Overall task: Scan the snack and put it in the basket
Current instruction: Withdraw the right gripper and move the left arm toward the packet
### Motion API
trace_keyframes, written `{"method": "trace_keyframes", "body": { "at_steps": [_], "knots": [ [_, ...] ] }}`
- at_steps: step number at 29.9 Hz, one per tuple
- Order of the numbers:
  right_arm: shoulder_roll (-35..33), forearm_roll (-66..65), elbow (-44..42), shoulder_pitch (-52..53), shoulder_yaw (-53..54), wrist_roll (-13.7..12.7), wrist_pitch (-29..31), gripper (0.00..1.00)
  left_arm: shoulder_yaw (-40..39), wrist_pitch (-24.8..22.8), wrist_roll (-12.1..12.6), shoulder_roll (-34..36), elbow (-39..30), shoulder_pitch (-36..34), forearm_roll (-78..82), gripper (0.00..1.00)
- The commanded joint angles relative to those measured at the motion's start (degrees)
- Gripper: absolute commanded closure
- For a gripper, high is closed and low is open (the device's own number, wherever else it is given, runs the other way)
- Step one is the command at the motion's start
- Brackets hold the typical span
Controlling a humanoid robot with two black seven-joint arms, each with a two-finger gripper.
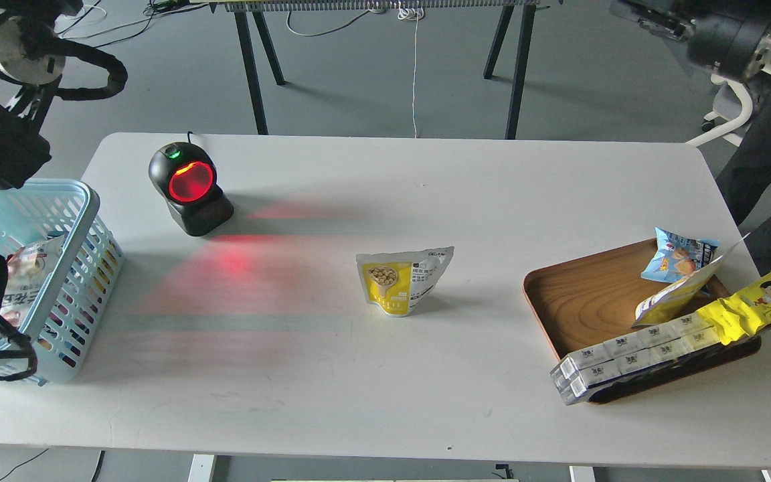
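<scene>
Basket with packet inside, tray with wrappers; snack upright between; jaws' state unclear.

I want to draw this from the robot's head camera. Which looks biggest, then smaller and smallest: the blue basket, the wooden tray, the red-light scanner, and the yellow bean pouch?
1. Wooden tray and blue basket: too close to call; the basket is cut off at the edge.
2. Scanner and yellow bean pouch: these look about alike, so no ranking between them.

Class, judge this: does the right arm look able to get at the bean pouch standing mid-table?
Probably yes. The snack pouch stands alone on bare table; the wooden tray sits off to its right, nothing crowding it.
</scene>
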Motion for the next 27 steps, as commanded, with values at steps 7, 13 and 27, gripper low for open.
{"method": "trace_keyframes", "body": {
  "at_steps": [7, 13, 27],
  "knots": [
    [-0.7, 40.7, -8.4, -8.4, 2.7, 0.0, 8.8, 0.01, 0.1, 0.0, -5.9, 6.4, -20.8, -4.7, 33.6, 0.02],
    [0.3, 54.2, -12.8, -15.5, 5.0, 0.0, 17.4, 0.01, 0.4, 0.0, -7.5, 7.7, -38.3, -4.2, 62.0, 0.03],
    [11.4, 79.0, -23.6, -37.5, 28.8, 0.0, 20.9, 0.01, 24.6, 0.0, -13.8, 5.2, -52.4, -15.6, 99.2, 0.07]
  ]
}}
